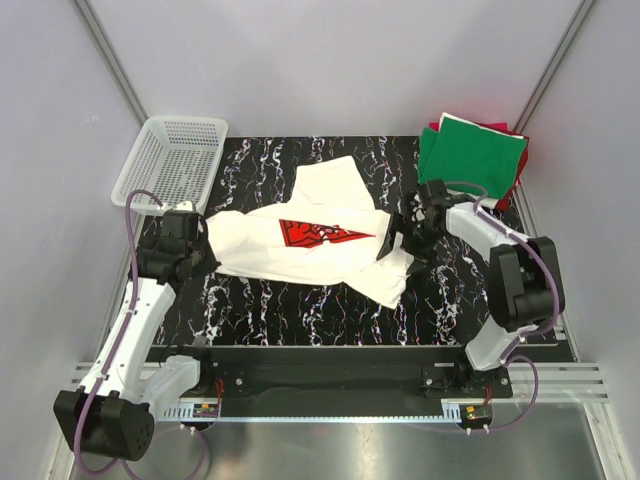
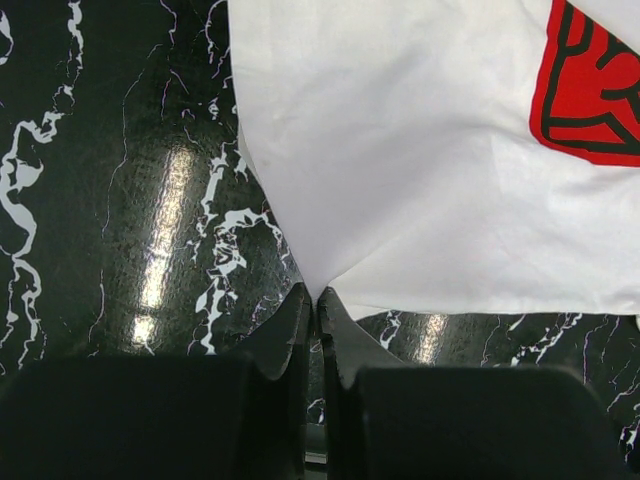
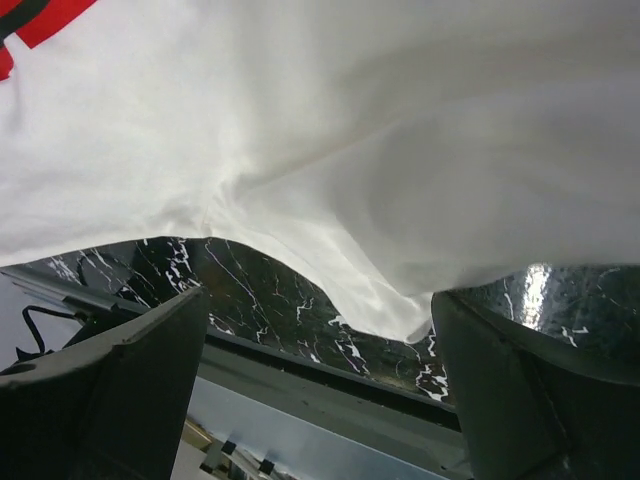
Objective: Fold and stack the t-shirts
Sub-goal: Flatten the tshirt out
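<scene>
Our left claw (image 2: 313, 292) pinches the left edge of the cream-white, red-printed fabric t-shirt (image 1: 300, 255), likely to tension it; our right claw (image 3: 315, 305) gapes wide at the right edge, gripping nothing.

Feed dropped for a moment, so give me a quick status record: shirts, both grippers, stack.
shirt in work: white t-shirt with red print, lying spread on the black marbled table
left gripper: shut on the shirt's edge
right gripper: open, at the shirt's opposite edge
stack: green t-shirt folded on a red t-shirt, far right corner
basket: white mesh basket, far left corner
</scene>
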{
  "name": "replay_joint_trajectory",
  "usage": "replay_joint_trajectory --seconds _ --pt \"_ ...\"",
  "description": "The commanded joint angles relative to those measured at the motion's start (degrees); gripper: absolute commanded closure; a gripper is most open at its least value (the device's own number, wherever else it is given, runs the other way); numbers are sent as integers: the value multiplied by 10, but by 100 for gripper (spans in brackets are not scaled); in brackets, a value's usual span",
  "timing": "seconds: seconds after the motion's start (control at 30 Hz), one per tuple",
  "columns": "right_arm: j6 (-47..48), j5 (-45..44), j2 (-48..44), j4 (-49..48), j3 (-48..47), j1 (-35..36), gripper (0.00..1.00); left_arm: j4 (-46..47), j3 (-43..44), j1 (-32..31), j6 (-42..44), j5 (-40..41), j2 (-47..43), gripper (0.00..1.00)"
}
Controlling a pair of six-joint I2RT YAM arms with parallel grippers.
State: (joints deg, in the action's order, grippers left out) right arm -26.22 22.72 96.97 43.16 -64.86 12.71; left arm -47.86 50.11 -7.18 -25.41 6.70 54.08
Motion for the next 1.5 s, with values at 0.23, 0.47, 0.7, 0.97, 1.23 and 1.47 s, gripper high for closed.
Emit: replay_joint_trajectory --seconds 0.23,0.47,0.7,0.97,1.23,1.47 --pt "-72 -91 -216 -51 175 -4 4 26 -3 4 11 -14 -8 93" --pt "-107 -58 -217 -148 278 -2 21 26 -2 4 10 -15 -8 93" --pt "-98 -55 -155 -207 264 -1 24 27 -2 4 11 -14 -5 93" --pt "-80 -34 -114 -246 248 5 85 24 -1 4 9 -11 1 93" --pt "-82 -55 -308 -113 186 5 100 -9 28 3 10 -13 -60 100" --pt "-79 -78 -490 104 -76 6 100 -97 196 3 14 -83 -136 100"
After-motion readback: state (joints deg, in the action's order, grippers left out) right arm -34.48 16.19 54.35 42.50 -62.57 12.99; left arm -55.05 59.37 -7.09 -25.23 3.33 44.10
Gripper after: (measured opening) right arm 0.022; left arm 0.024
